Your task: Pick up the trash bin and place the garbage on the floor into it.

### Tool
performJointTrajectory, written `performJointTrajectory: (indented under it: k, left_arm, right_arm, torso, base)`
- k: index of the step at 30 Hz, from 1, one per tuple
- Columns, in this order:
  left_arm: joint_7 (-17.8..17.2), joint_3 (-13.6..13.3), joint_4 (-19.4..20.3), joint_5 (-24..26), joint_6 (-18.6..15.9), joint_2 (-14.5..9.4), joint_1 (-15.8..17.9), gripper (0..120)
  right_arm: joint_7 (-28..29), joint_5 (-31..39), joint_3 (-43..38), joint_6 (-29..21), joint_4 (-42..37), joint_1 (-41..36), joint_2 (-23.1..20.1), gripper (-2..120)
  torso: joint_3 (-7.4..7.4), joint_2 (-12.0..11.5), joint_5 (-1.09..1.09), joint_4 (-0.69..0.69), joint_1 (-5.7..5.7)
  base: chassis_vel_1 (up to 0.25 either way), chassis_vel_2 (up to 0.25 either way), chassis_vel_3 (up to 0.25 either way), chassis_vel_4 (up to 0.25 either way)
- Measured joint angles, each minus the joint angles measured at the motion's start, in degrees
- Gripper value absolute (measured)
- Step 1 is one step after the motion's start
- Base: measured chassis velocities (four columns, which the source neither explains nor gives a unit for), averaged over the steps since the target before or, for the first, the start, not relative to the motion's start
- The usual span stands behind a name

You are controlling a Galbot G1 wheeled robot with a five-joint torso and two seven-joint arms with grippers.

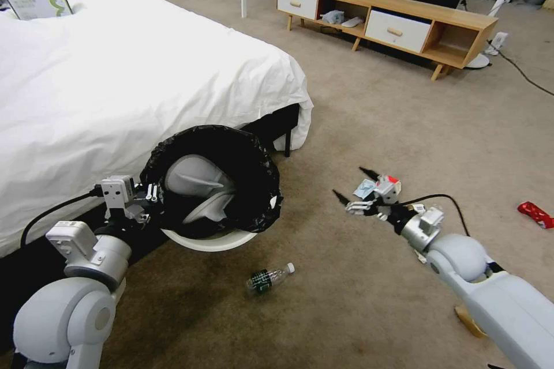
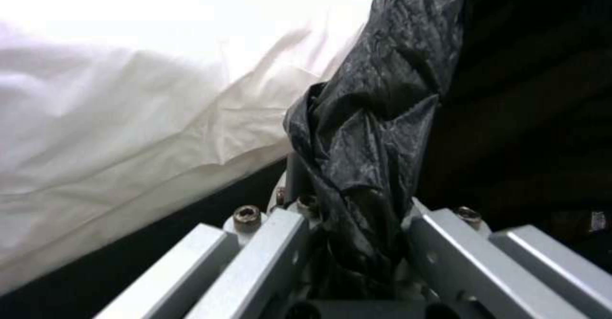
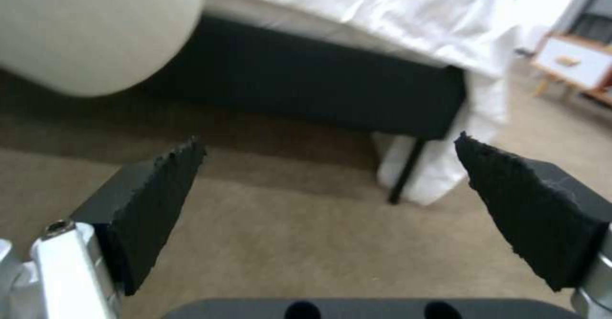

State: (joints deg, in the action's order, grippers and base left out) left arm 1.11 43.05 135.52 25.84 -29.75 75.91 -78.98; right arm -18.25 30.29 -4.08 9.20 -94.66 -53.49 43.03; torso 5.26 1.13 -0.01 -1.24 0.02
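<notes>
The trash bin [image 1: 214, 184], white with a black bag folded over its rim, hangs tilted above the carpet beside the bed, its mouth towards me. My left gripper [image 1: 151, 193] is shut on its rim, and the black bag [image 2: 363, 132] bunches between the jaws of the left gripper [image 2: 354, 223]. The bin's white side [image 3: 95, 27] shows in the right wrist view. My right gripper [image 1: 347, 180] is open and empty well above the carpet, its black pads [image 3: 159, 190] wide apart. Garbage on the floor: a bottle [image 1: 270, 279], a light blue mask [image 1: 365, 188], a red-white packet [image 1: 392, 179] and a red wrapper [image 1: 535, 213].
The bed [image 1: 115, 86] with its white sheet fills the left side, with a dark frame and a leg [image 3: 408, 170]. A low wooden TV cabinet [image 1: 392, 20] stands at the back. A black cable [image 1: 519, 69] crosses the carpet at the far right. Open carpet lies between my arms.
</notes>
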Motion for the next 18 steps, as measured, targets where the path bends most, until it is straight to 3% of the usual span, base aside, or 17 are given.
performJointTrajectory:
  k: [8,14,18]
  left_arm:
    - [0.16,0.0,-1.02,-0.4,0.53,0.85,0.41,2]
    - [0.24,0.08,-1.79,-0.42,0.64,1.62,1.24,2]
    - [0.25,0.1,-1.95,-0.46,0.74,1.77,1.25,2]
  right_arm:
    - [-4.64,0.68,10.86,-0.01,6.77,10.95,2.35,100]
    - [-16.91,-1.27,18.5,-0.38,15.72,20.75,7.6,100]
    - [-19.26,-2.1,19.96,-0.36,17.76,22.38,8.78,100]
  torso:
    - [0.0,0.0,0.0,0.02,0.0]
    - [0.01,0.0,0.0,0.0,0.0]
    - [0.01,0.0,0.0,0.0,0.0]
  base:
    - [0.0,0.0,0.0,0.0]
    - [0.0,0.0,0.0,0.0]
    - [0.0,0.0,0.0,0.0]
